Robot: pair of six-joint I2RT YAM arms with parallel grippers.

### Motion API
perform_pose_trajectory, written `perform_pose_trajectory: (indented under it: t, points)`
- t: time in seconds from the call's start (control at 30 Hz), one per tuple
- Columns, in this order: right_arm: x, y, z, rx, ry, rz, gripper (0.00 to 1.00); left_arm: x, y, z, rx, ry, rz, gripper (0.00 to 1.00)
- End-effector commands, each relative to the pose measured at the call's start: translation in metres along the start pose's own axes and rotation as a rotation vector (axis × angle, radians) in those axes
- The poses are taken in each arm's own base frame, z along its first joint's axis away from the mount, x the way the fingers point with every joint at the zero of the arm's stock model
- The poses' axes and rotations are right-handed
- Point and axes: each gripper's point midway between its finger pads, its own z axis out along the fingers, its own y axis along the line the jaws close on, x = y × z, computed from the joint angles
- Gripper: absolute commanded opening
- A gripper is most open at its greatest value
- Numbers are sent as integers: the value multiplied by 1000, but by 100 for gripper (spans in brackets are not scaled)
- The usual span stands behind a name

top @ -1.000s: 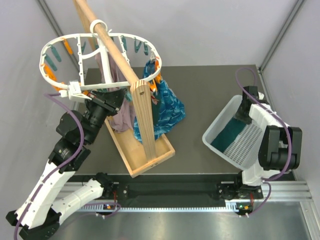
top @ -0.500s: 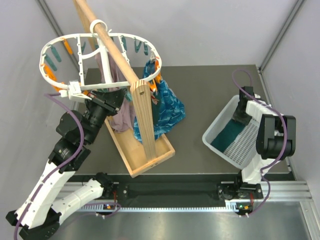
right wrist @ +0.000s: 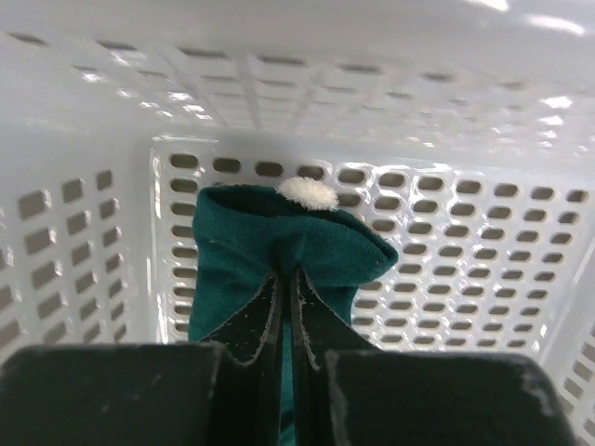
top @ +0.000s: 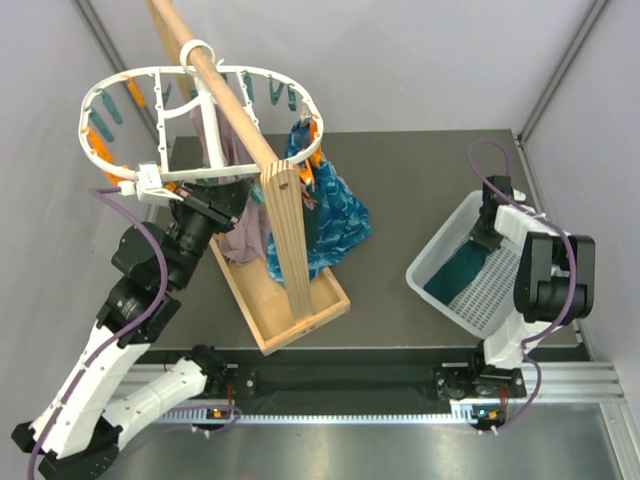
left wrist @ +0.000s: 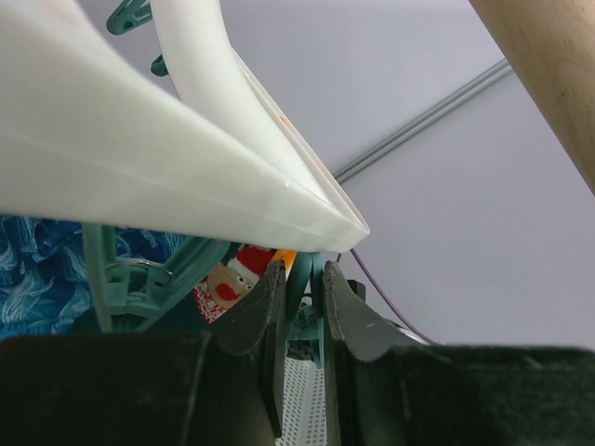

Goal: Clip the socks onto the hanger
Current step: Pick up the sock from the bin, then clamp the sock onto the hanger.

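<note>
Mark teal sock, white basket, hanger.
Dark teal fabric sock (right wrist: 307, 237): right wrist view, folded upper part.
White perforated plastic basket (top: 487, 288): top view, bare floor.
White plastic oval hanger (top: 86, 130): top view, ring's left.

Left hand (left wrist: 299, 277) raised, right hand (right wrist: 285, 276) low, clamped

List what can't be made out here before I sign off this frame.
Top external: the right gripper tips are hidden under its own wrist inside the basket.
Right wrist: the lower end of the sock is behind the gripper body; sock count unclear.
Left wrist: the hanger covers the top of the teal peg between the left gripper fingers; the pole is cut off.
</note>
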Motion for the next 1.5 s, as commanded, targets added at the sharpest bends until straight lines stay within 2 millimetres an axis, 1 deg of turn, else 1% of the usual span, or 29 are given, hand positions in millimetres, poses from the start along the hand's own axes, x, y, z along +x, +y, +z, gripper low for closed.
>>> perform_pose_trajectory:
  t: [0.0, 0.03, 0.1, 0.17, 0.2, 0.27, 0.3, 0.33, 0.37, 0.4, 0.43, 0.5, 0.53, 0.57, 0.6, 0.67, 0.73, 0.77, 0.83, 0.93, 1.03, 1.07, 1.17, 1.23, 1.27, 1.33, 1.37, 1.43, 1.47]
  points:
    - [-13, -12, -16, 5, -68, 31, 0, 9, 0, -2, 15, 36, -18, 0]
    - [-19, -15, -28, -3, -109, 40, 0, 10, -1, -2, 17, 39, -16, 0]
    - [-25, -15, -41, -29, -153, 29, 0, 9, -1, -2, 17, 39, -15, 0]
    - [-32, -21, -62, -29, -215, 27, 0, 8, 0, -3, 16, 33, -20, 0]
    - [-40, -24, -81, -39, -271, 30, 0, 9, 1, -4, 17, 32, -25, 0]
    - [-42, -26, -99, -70, -314, 25, 0, 11, 1, -4, 20, 38, -28, 0]
    - [-44, -23, -109, -94, -343, -3, 0, 10, 0, -4, 24, 39, -25, 0]
    - [-49, -20, -134, -147, -407, -8, 0, 11, 0, -5, 23, 42, -22, 0]
    - [-53, -15, -147, -183, -444, -25, 0, 8, 0, -6, 22, 34, -20, 0]
    - [-51, -3, -161, -231, -471, -82, 0, 7, -1, -7, 23, 28, -21, 0]
    - [-55, 6, -183, -301, -518, -103, 0, 4, -1, -8, 25, 18, -25, 0]
    - [-44, 37, -212, -425, -540, -216, 0, 4, 0, -8, 22, 11, -33, 0]
    - [-41, 50, -235, -507, -565, -253, 0, 4, 0, -8, 26, 9, -40, 0]
    - [-35, 58, -246, -555, -567, -285, 0, 5, -2, -7, 35, 12, -46, 0]
    - [-24, 74, -262, -631, -572, -342, 0, 8, -3, -6, 38, 25, -44, 0]
    - [-10, 96, -296, -783, -591, -419, 0, 8, -4, -5, 43, 29, -46, 0]
    - [17, 123, -330, -940, -569, -520, 0, 9, -2, -5, 33, 27, -52, 0]
    - [32, 133, -341, -995, -548, -561, 0, 10, 0, -5, 30, 28, -53, 0]
    - [45, 145, -356, -1052, -531, -598, 0, 11, 0, -4, 29, 29, -53, 0]
    - [85, 165, -393, -1203, -514, -705, 0, 9, -2, -5, 32, 28, -48, 0]
    - [106, 180, -411, -1281, -494, -763, 0, 8, -1, -4, 24, 21, -47, 0]
    - [119, 184, -419, -1317, -475, -797, 0, 8, 0, -3, 22, 20, -48, 0]
    - [137, 199, -431, -1351, -444, -835, 0, 10, 0, -2, 23, 29, -53, 0]
    - [141, 210, -437, -1369, -429, -838, 0, 11, 0, -1, 24, 33, -51, 0]
    - [148, 217, -439, -1380, -407, -851, 0, 12, 0, -1, 23, 33, -49, 0]
    - [152, 225, -454, -1427, -404, -852, 0, 12, 1, -1, 20, 32, -49, 0]
    - [156, 231, -454, -1436, -384, -855, 0, 12, 1, -1, 20, 32, -47, 0]
    - [154, 238, -464, -1460, -386, -832, 0, 12, 1, -1, 22, 32, -48, 0]
    - [155, 244, -463, -1457, -374, -831, 0, 12, 1, -1, 21, 35, -47, 0]
